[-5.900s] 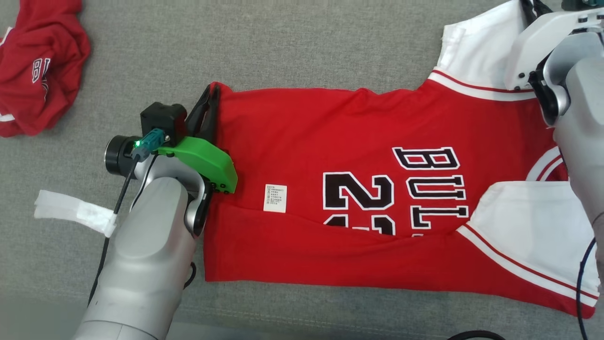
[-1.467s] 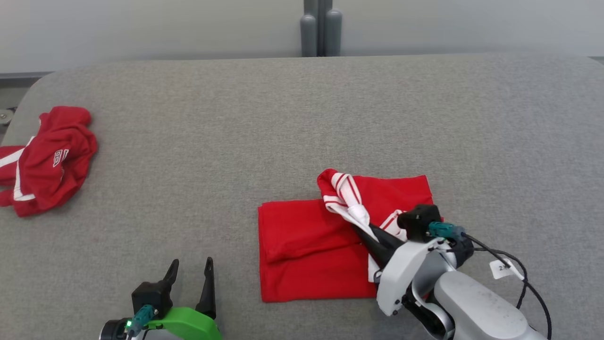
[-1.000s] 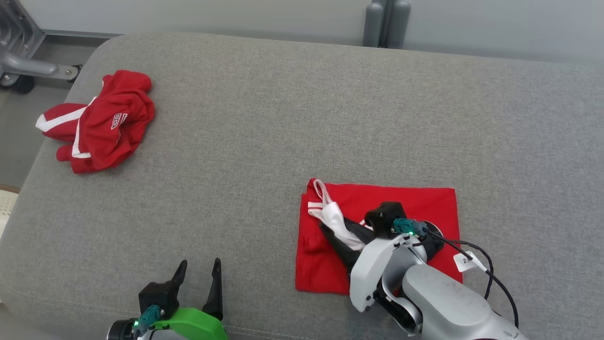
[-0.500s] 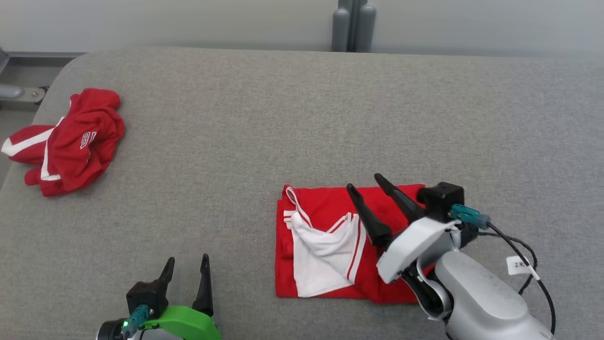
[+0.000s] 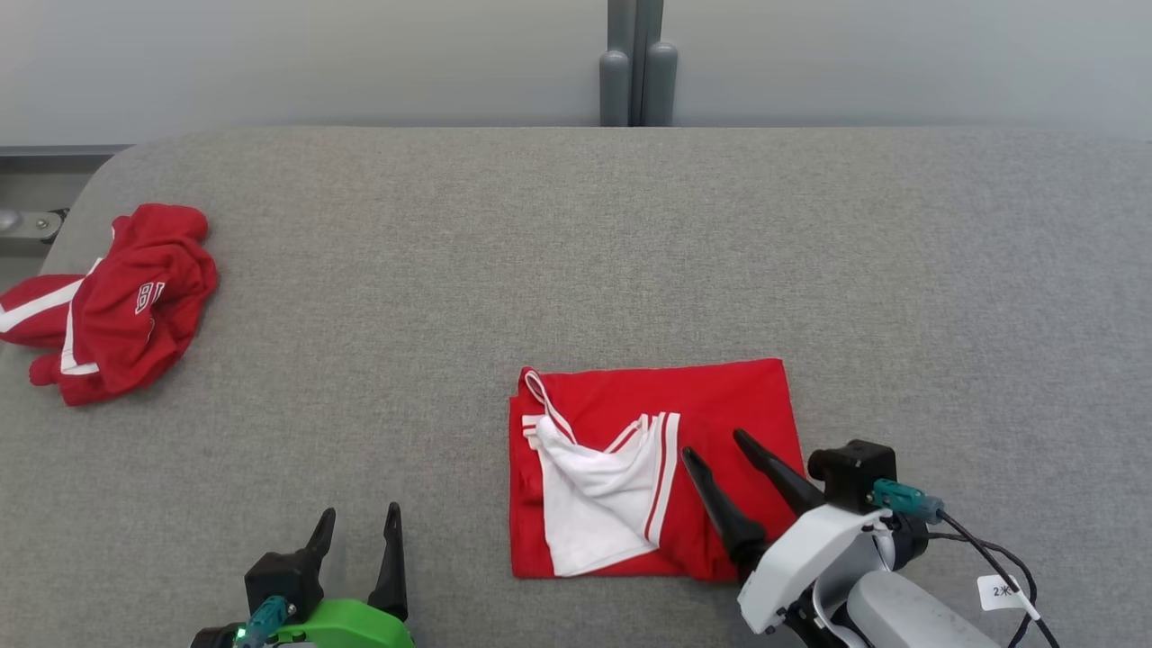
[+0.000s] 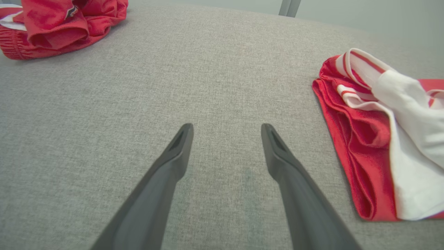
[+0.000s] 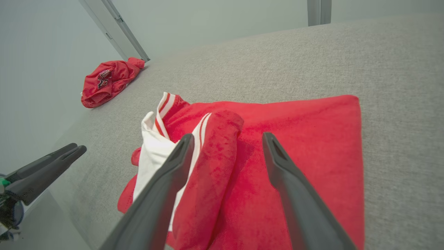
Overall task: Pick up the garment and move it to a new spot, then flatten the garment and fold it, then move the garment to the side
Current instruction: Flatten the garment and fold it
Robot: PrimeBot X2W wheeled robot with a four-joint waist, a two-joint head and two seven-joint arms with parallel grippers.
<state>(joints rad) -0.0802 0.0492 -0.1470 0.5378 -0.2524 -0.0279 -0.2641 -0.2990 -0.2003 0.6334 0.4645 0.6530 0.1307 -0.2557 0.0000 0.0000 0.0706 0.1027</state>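
Find garment at lower centre of head frame, lying on grey desk as a compact red rectangle, several layers thick at its left edge. Note white panel with red stripes sprawled askew over the left half, not squared with the fold.

Log right gripper at lower right, fingers spread wide, gripping nothing, tips over the garment's right half. In the wrist view, raised red ridge of cloth between them. Cannot say whether tips rest on the cloth or hover just above: angle too shallow.

Log left gripper at lower left, likewise wide apart and empty, over bare desk, well apart from the garment. Mark second red garment crumpled at far left edge, away from both arms.

Judge relocation and flattening as done, folding as unfinished. Reckon last step also outstanding: regrasp the bundle and shift it sideways. Expect loose white panel to flop open on lifting unless pinched through all layers.
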